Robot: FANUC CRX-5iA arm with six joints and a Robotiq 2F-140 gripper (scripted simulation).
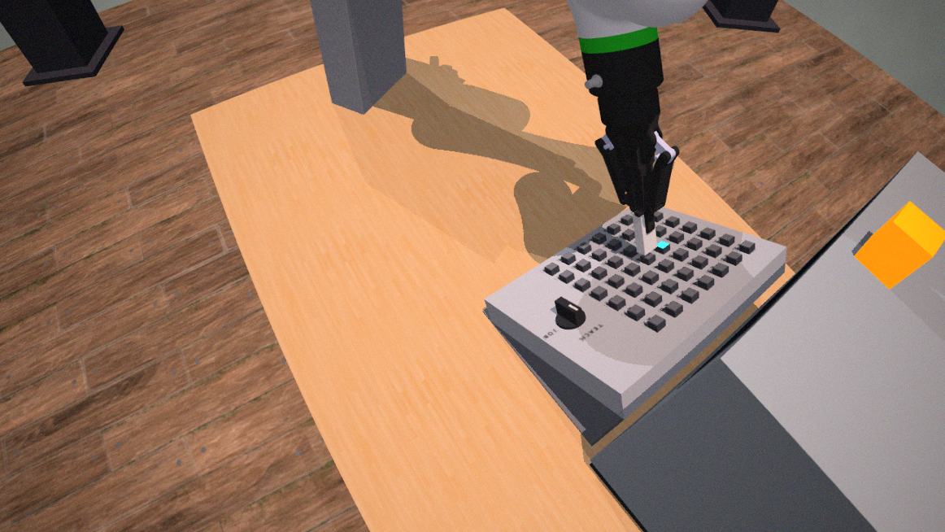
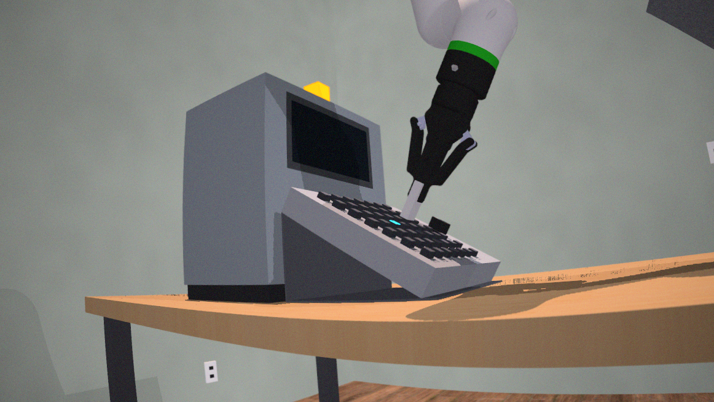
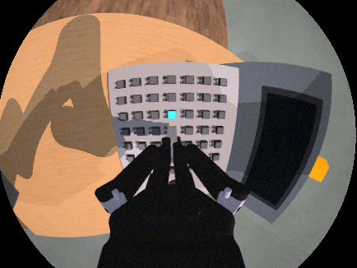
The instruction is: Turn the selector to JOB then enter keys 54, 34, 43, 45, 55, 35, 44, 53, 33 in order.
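Note:
The grey keypad panel (image 1: 634, 359) (image 2: 349, 239) (image 3: 118, 73) slopes up from the table and carries rows of dark square keys. One key (image 1: 662, 246) (image 2: 394, 222) (image 3: 172, 114) glows cyan; all the others are dark. My gripper (image 1: 644, 221) (image 2: 422, 192) (image 3: 172, 133) is shut, and its pale fingertips are closed together. The fingertips are down at the key right beside the lit one; I cannot tell whether they press it. The black selector knob (image 1: 567, 311) (image 2: 438, 224) sits at the panel's near corner above the printed JOB and TEACH labels; its pointing is unclear.
The panel belongs to a grey machine box with a dark screen (image 2: 329, 142) (image 3: 285, 141) and an orange beacon (image 1: 902, 241) (image 2: 316, 90) (image 3: 317, 169) on top. A grey column (image 1: 360, 52) hangs above the far end of the wooden table (image 1: 330, 263) (image 2: 549, 319).

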